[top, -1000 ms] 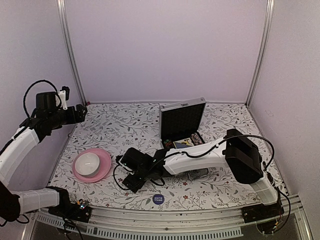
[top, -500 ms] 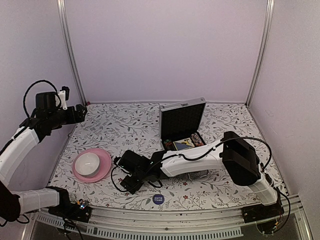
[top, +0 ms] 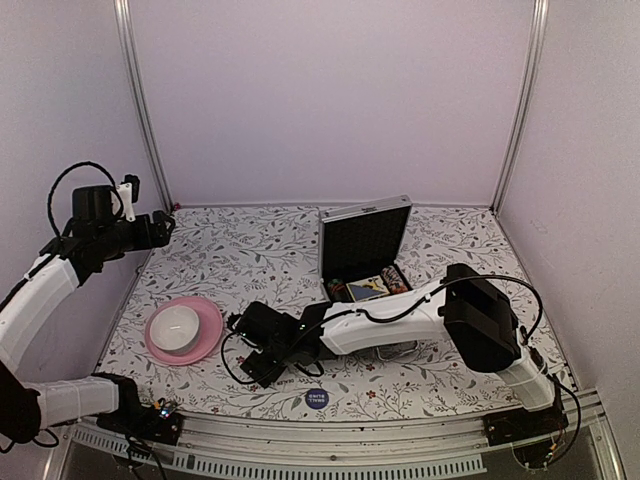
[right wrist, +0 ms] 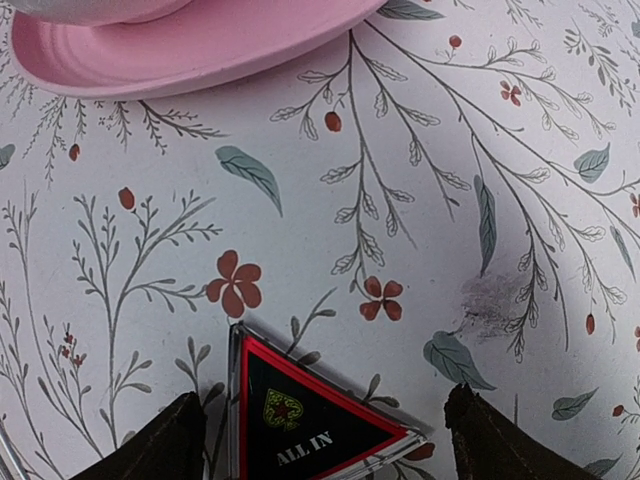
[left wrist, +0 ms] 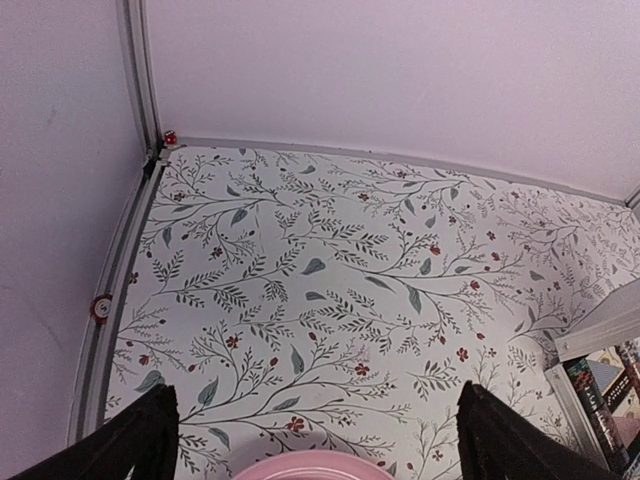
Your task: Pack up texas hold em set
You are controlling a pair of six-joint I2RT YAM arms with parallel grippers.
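The silver case (top: 365, 240) stands open at the table's middle back, its black-lined lid upright, with card decks (top: 368, 287) in its base. The red-black triangle (right wrist: 300, 420), marked ALL IN, lies flat on the table. My right gripper (right wrist: 325, 445) hangs low over it, open, one finger on each side and neither touching it. In the top view the right gripper (top: 258, 365) reaches left across the front of the table. The blue disc (top: 316, 398) lies near the front edge. My left gripper (top: 165, 222) is held high at the back left, open and empty.
A pink plate (top: 207, 335) with a white bowl (top: 175, 322) sits left of the right gripper, and the plate's rim (right wrist: 190, 45) shows just beyond the triangle. The left wrist view shows the plate's rim (left wrist: 310, 467) below and the case (left wrist: 600, 325) at the right edge.
The right arm has crept slightly left and nearer the front edge. The left arm has not moved.
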